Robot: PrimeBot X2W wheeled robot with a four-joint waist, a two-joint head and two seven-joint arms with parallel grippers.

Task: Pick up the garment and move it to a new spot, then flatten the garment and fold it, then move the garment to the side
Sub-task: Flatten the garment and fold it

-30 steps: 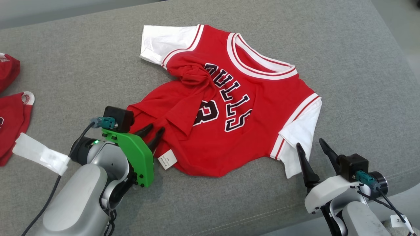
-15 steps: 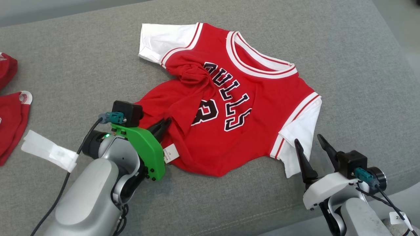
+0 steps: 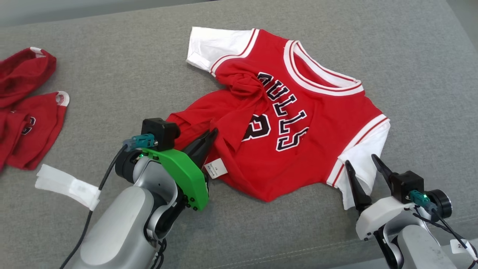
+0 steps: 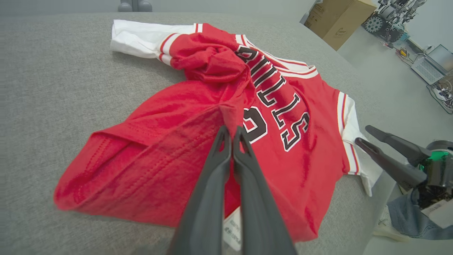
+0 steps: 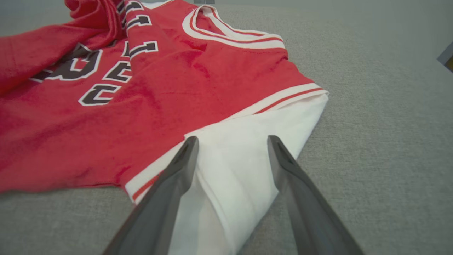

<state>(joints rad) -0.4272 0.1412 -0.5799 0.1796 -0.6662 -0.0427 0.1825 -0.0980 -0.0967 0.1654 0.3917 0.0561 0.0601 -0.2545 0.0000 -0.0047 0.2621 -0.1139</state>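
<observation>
On the grey cushion (image 3: 112,74), left hand (image 3: 209,136) pinches the garment (image 3: 317,123), right hand (image 3: 360,160) gapes, red clothes (image 3: 30,112) nearby

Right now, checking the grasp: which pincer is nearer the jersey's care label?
Left. Left pincer grips the jersey beside the care label; right pincer sits open at the white sleeve.

The red-and-white jersey (image 3: 317,123) lies mid-frame on the grey fabric table (image 3: 112,74); crumpled red garments (image 3: 33,123) lie upper left, well apart.
</observation>
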